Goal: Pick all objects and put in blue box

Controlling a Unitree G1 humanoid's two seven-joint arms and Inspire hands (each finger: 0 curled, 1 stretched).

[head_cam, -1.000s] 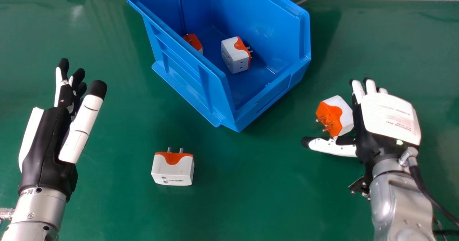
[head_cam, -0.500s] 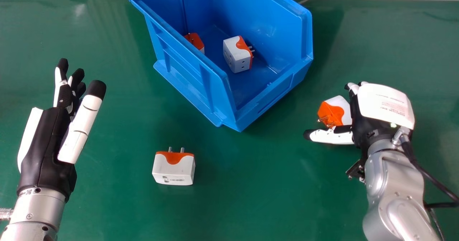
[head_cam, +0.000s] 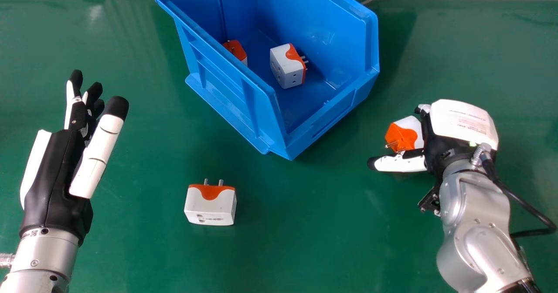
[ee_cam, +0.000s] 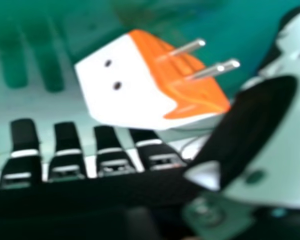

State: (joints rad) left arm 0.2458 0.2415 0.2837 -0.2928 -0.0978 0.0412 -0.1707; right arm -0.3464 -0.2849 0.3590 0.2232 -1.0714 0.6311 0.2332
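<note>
The fingers (ee_cam: 66, 135) of the right hand (head_cam: 464, 120) are spread beside an orange-and-white adapter (head_cam: 404, 137) on the bench (head_cam: 314, 223); a second adapter (head_cam: 210, 206) sits between it and the open left hand (head_cam: 56, 171); two more adapters (head_cam: 285, 68) lie inside the blue box (head_cam: 261, 114).

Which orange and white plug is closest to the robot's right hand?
The plug on the green table beside the right hand. Two others lie in the blue box; the fourth plug is out in front of the box.

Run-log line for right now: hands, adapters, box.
right hand: beside adapter on table; left hand: open; blue box: two adapters inside; another adapter: table, between hands
</note>
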